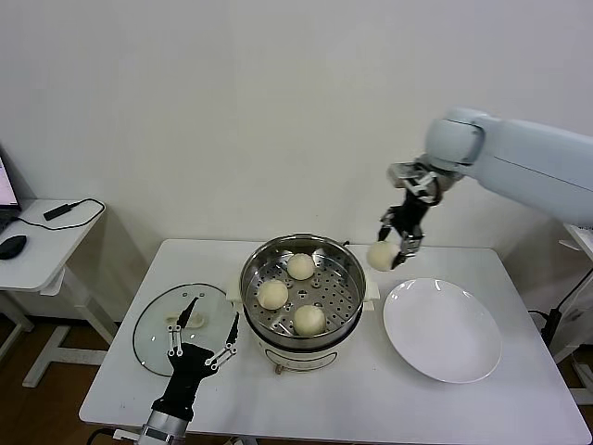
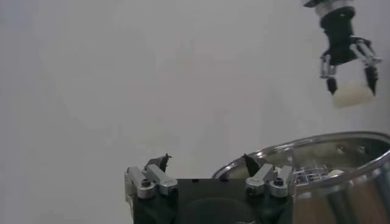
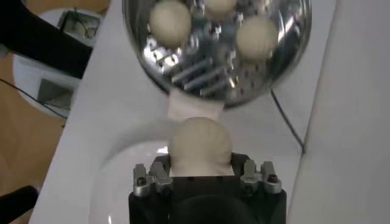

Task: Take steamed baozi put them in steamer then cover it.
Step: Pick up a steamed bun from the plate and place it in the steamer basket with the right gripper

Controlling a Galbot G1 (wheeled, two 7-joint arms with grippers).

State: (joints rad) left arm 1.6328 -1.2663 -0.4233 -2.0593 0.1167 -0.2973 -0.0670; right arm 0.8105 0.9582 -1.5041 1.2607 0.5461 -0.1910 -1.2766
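Note:
The steel steamer [image 1: 345, 298] stands mid-table with three baozi [image 1: 300, 266] on its perforated tray. My right gripper [image 1: 393, 248] is shut on a fourth baozi [image 1: 381, 256] and holds it in the air just right of the steamer's rim, above the table; it also shows in the right wrist view [image 3: 200, 145] and in the left wrist view [image 2: 351, 95]. The glass cover [image 1: 157, 329] lies flat on the table left of the steamer. My left gripper [image 1: 204, 324] is open and empty, over the cover's right edge near the steamer's left side.
A white plate [image 1: 443, 329] lies right of the steamer, below and right of the held baozi. A small side table [image 1: 42, 243] with a mouse and a cable stands at the far left. A wall is close behind the table.

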